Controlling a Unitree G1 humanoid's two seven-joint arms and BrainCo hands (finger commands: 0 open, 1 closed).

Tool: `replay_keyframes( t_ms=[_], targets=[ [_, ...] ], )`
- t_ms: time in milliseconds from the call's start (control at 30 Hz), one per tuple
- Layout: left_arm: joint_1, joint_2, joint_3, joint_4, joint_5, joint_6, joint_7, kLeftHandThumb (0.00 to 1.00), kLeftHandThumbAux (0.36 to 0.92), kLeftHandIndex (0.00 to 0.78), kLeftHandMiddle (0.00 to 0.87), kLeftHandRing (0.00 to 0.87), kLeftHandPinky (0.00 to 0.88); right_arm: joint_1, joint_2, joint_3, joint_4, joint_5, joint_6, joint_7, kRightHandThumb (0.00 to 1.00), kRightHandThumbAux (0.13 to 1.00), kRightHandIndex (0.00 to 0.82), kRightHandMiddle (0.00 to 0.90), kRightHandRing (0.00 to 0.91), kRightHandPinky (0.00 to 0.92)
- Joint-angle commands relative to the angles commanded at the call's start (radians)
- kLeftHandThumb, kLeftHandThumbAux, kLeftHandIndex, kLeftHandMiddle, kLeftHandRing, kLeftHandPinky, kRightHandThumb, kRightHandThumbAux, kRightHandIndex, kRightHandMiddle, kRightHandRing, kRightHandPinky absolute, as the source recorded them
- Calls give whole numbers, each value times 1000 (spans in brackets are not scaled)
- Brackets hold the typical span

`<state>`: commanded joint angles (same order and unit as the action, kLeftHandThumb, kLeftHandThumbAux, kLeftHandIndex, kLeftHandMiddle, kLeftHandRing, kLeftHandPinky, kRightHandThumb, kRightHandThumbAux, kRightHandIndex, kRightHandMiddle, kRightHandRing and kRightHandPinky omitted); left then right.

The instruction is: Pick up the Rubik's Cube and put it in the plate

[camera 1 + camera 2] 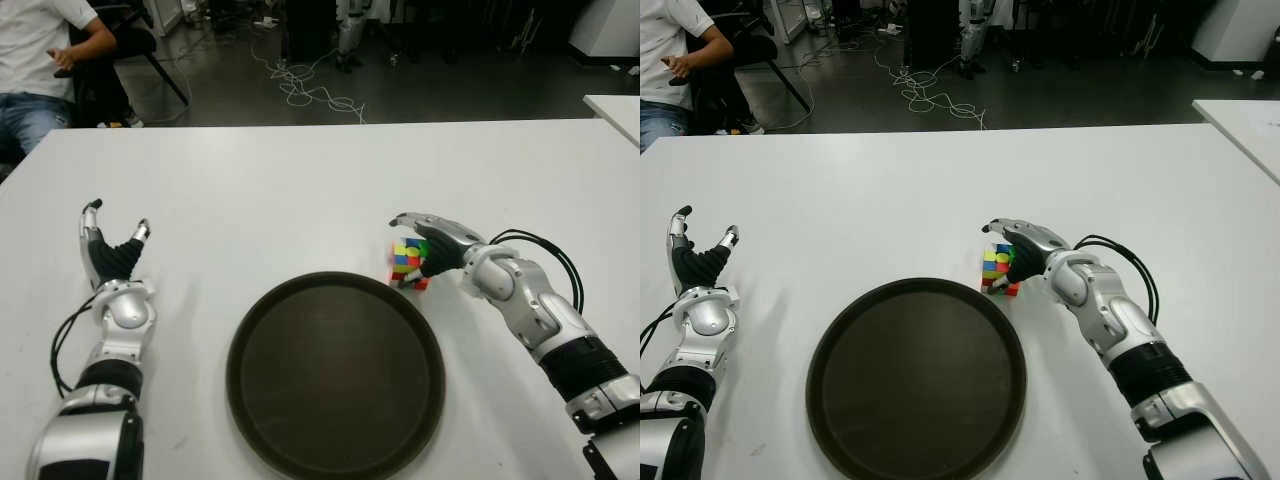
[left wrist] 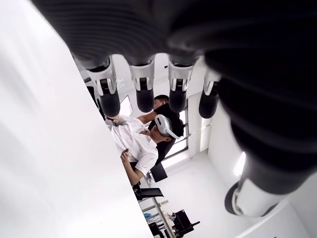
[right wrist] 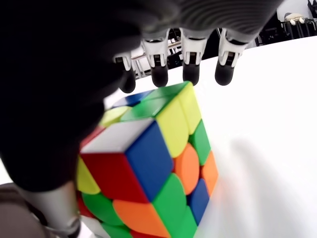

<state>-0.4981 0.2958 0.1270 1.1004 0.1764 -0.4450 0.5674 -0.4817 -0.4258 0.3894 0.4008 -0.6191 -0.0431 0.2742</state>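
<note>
1 plate [image 1: 290, 400], Rubik's Cube [image 1: 409, 263] just beside.

On the desk [image 1: 300, 180] I had the plate [image 1: 335, 375] nearest me, centred. The Rubik's Cube [image 1: 409, 262] sat just beyond its far right rim, my right hand [image 1: 435, 243] against it. My left hand [image 1: 112, 255] stood well left of the plate.

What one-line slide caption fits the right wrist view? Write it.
Right hand arches over the Rubik's Cube on the white table, fingertips extended just past its top edge.
</note>
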Motion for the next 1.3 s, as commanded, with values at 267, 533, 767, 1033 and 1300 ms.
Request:
replay_keyframes(
  t_ms=[267,533,767,1033,1300],
  targets=[
    [-3,-1,3,0,-4,6,0,0,711,5,2,0,5,6,4,-9,0,11,-15,-8,0,772,4,39,37,23],
    [-2,-5,5,-4,-7,13,-2,0,709,2,0,0,0,5,9,1,-23,-6,34,23,0,764,0,40,38,12],
    [-1,-7,10,-8,-15,15,-7,0,702,0,2,0,3,7,12,7,-39,-11,73,45,0,759,0,25,22,3],
    [0,-8,12,-10,-17,17,-6,0,714,6,5,0,2,6,9,22,-50,-34,101,63,0,771,0,22,13,0],
    [-1,-6,8,-10,-10,24,0,0,719,4,9,0,12,5,5,27,-45,-36,95,75,0,779,0,18,7,0]
  ],
)
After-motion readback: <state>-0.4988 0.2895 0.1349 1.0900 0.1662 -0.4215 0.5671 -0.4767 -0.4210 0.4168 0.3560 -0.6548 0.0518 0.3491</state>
